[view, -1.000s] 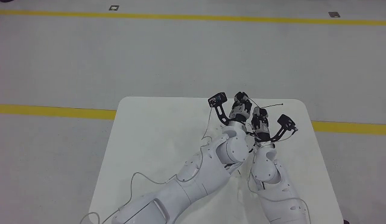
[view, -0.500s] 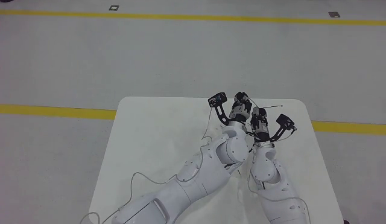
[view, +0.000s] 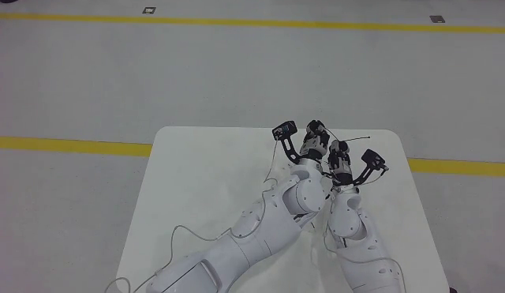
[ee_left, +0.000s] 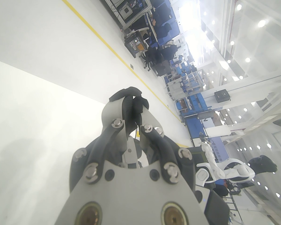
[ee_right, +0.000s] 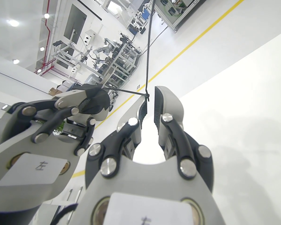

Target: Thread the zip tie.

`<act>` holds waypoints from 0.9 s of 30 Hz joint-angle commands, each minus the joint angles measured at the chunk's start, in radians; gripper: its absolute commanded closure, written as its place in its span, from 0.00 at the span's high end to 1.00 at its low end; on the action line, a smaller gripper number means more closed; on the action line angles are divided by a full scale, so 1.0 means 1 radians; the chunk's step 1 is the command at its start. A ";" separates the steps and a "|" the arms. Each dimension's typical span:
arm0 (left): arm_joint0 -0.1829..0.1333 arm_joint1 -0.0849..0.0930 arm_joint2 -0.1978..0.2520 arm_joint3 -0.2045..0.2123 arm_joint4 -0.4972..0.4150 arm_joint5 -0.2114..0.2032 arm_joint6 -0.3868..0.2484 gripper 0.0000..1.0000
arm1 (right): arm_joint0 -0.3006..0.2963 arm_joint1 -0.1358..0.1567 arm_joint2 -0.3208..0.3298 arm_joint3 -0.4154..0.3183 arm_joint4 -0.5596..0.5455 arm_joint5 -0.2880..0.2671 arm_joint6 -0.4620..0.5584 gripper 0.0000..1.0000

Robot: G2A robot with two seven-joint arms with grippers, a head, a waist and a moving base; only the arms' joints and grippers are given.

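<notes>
While the left gripper (ee_left: pixel 133 101) pinches the thin black plastic zip tie (ee_right: pixel 149 43) above the white table (view: pixel 205 182), the right gripper (ee_right: pixel 151 94) holds its fingers slightly spread beside the tie's head there, so threading looks begun but unfinished.

White table (view: pixel 197 182); thin cable (view: pixel 175 229) seemingly lying on it

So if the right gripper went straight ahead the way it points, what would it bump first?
Probably the zip tie: the spot where its strands meet sits right at the tips of the right gripper, whose jaws stand open. Depth is hard to judge, so it might slip past.
</notes>
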 commanded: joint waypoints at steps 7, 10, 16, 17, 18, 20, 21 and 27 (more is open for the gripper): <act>0.000 0.000 0.000 0.000 0.000 0.000 0.000 0.00 | 0.002 -0.001 0.000 0.003 -0.004 -0.002 0.002 0.09; 0.000 0.000 0.000 0.000 0.000 0.000 0.000 0.00 | 0.004 -0.001 0.000 0.005 -0.005 -0.003 0.004 0.08; 0.000 0.000 0.000 0.000 0.000 0.000 0.000 0.00 | 0.005 -0.001 0.001 0.007 -0.004 -0.003 0.005 0.08; 0.000 0.000 0.000 0.000 0.000 0.000 0.000 0.00 | 0.006 -0.002 0.001 0.007 -0.004 -0.003 0.005 0.07; 0.000 0.000 0.000 0.000 0.000 0.000 0.000 0.00 | 0.006 -0.002 0.001 0.007 -0.004 -0.003 0.005 0.07; 0.000 0.000 0.000 0.000 0.000 0.000 0.000 0.00 | 0.007 -0.002 0.001 0.008 -0.003 -0.004 0.006 0.07; 0.000 0.000 0.000 0.000 0.000 0.000 0.000 0.00 | 0.008 -0.002 0.001 0.009 -0.002 -0.004 0.007 0.07; 0.000 0.000 0.000 0.000 0.000 0.000 0.000 0.00 | 0.010 -0.003 0.001 0.012 -0.001 -0.004 0.008 0.04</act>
